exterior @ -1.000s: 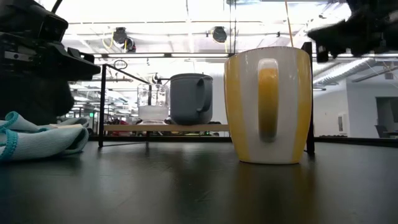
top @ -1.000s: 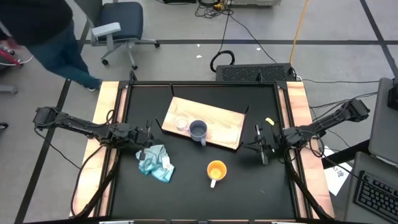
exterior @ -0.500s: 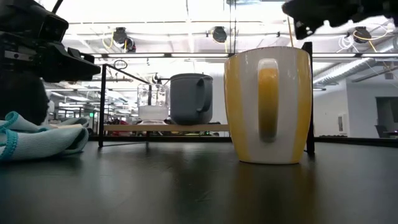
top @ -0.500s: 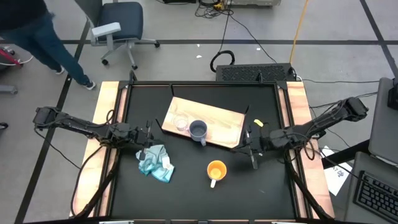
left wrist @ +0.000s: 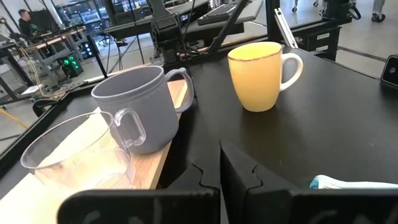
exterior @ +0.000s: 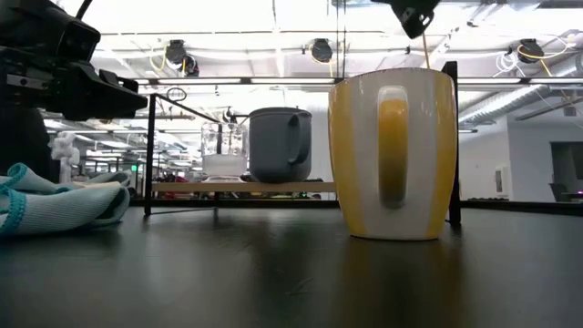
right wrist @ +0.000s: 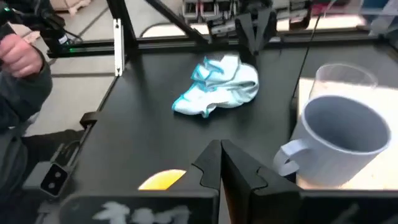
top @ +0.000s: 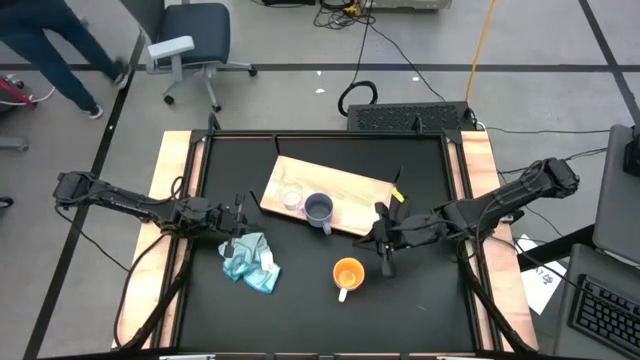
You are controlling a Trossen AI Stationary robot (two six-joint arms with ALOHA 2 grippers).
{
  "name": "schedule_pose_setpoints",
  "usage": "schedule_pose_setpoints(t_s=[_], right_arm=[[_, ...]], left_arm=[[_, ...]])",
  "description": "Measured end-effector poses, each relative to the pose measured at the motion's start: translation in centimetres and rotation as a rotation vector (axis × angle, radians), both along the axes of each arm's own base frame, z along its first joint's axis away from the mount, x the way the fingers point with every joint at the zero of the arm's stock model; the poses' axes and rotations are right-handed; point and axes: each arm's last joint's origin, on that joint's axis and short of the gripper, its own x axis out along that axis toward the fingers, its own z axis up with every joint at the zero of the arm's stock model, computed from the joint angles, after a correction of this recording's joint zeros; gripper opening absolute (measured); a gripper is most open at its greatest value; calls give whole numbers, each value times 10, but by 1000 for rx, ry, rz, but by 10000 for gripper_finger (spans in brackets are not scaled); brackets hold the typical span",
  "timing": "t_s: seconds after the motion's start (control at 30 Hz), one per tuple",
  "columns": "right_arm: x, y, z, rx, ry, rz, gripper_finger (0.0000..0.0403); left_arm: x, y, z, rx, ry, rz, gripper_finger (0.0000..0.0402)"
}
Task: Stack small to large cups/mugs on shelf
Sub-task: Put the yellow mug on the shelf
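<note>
A clear glass cup (top: 291, 198) and a grey-blue mug (top: 319, 210) stand side by side on the near part of the light wooden shelf (top: 345, 190). The orange mug (top: 347, 274) stands on the black table in front of it, its white handle toward the near edge. My right gripper (top: 378, 240) hovers shut, raised above the table just right of the orange mug and near the shelf's right end. My left gripper (top: 240, 222) rests shut at the table's left, beside the cloth. It points at the grey-blue mug (left wrist: 140, 106) and the orange mug (left wrist: 258, 74).
A crumpled light blue cloth (top: 250, 258) lies on the table's left part, near my left gripper. Black frame posts (exterior: 148, 150) stand at the table's edges. A person (top: 60, 45) and an office chair (top: 190, 40) are on the floor beyond the far left corner.
My right gripper has risen and swung toward the table's left, from near the right edge to beside the orange mug, tipping more downward; it stays shut. The cups and the cloth have kept their places. The person beyond the table has walked farther off.
</note>
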Motion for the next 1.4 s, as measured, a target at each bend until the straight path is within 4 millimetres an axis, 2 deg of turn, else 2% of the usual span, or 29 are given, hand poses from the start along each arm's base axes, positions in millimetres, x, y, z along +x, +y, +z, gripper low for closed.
schedule_pose_setpoints(t_s=[0.23,0.43,0.57,0.7,0.9,1.13,1.27,1.4], right_arm=[[14,6,6,83,210,-42,0],[30,13,-3,142,275,60,0],[38,8,-14,178,330,57,7],[45,-4,-23,225,388,25,40],[44,-17,-28,274,465,-41,114],[42,-21,-30,352,523,-62,192],[41,-21,-31,356,530,-69,214],[41,-21,-31,351,538,-69,216]], left_arm=[[0,0,0,-23,4,-7,2],[0,0,0,-28,4,-6,2],[0,0,0,-28,4,-6,1],[0,0,1,-31,-3,-6,1],[0,0,1,-41,-1,-3,2],[0,0,1,-34,-2,-2,2],[0,0,1,-29,-3,-3,2],[0,0,1,-29,-3,-3,1]])
